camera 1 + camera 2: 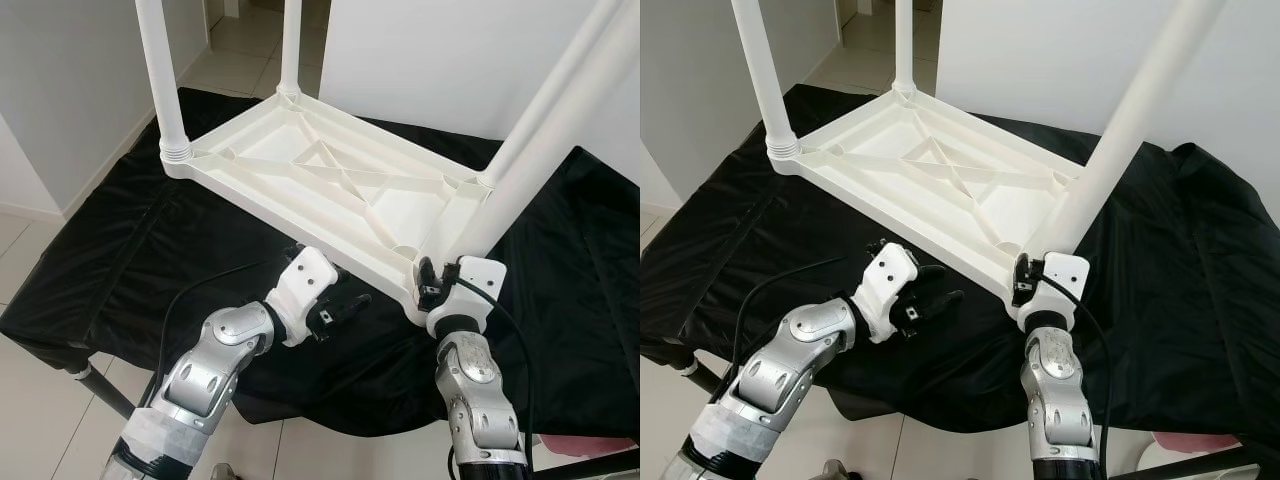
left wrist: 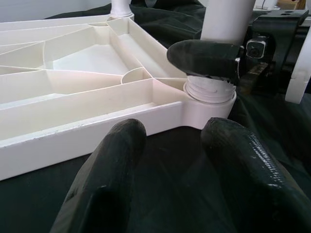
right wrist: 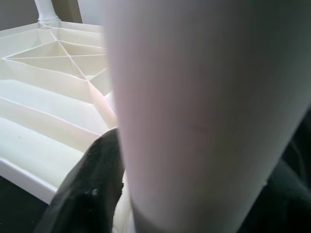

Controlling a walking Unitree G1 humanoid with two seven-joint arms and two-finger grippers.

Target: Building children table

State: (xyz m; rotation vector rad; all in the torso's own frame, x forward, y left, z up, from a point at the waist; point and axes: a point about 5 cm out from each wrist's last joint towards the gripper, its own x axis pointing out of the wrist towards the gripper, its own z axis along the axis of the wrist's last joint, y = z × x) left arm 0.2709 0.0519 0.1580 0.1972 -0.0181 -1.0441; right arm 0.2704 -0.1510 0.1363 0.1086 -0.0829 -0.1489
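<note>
Legs (image 1: 157, 70): tops cut off by frame edge. Right gripper (image 1: 432, 281): one fingertip visible beside near leg (image 1: 545, 122).

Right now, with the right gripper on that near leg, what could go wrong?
1. The near leg leans outward instead of standing plumb like the far legs; turning it this way may cross-thread it in its corner socket.
2. The upturned table top rests on loose black cloth; torque from the right gripper could slide it, since the left gripper hangs open beside the near edge, bracing nothing.
</note>
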